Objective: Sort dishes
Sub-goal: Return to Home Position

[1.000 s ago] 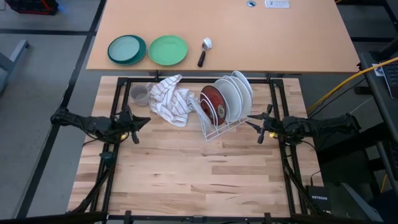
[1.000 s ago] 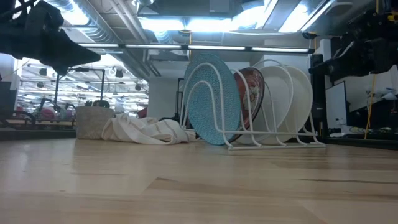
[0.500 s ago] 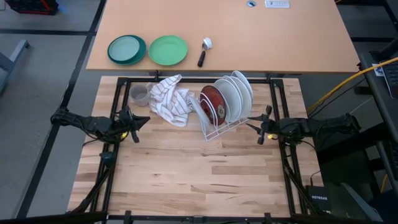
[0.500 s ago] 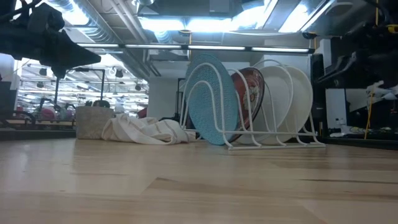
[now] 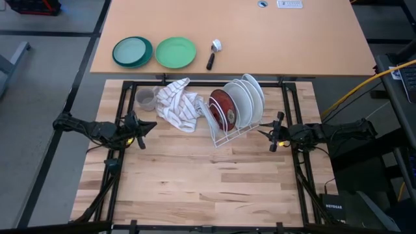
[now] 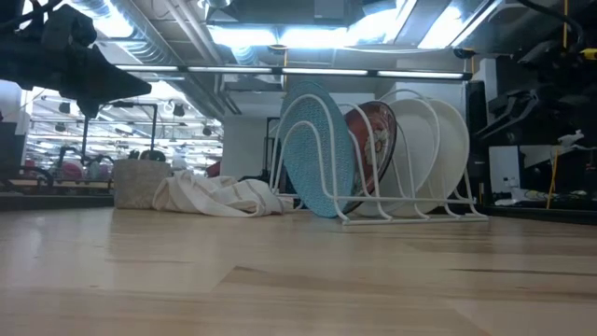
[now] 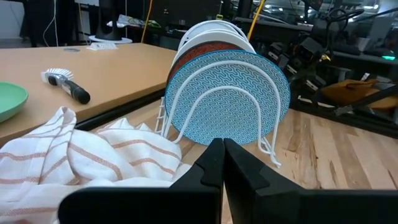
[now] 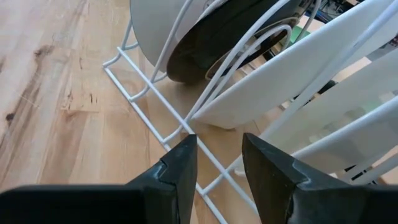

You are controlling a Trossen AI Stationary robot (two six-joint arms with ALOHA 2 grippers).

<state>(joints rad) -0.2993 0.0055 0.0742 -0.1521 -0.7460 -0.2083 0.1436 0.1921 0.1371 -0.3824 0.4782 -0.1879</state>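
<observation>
A white wire rack (image 5: 233,127) stands at the table's far middle. Several plates stand on edge in its slots: a light blue one (image 7: 229,93) at its left end, a dark red one (image 5: 223,104), then plain white ones (image 5: 248,94). My left gripper (image 5: 141,127) is shut and empty, left of the rack and near the striped cloth; in its wrist view (image 7: 217,144) it points at the blue plate. My right gripper (image 5: 273,134) is open and empty just right of the rack; in its wrist view (image 8: 217,146) the fingers stand above the rack's base wires (image 8: 155,127), below the white plates (image 8: 298,68).
A white cloth with reddish stripes (image 5: 179,104) lies bunched left of the rack, with a small grey cup (image 5: 145,99) beside it. On the tan table beyond lie two green plates (image 5: 132,51) (image 5: 175,51) and a dish brush (image 5: 213,54). Bare wood lies toward the near edge.
My right gripper has come down a little. The plates, rack and left arm have kept still.
</observation>
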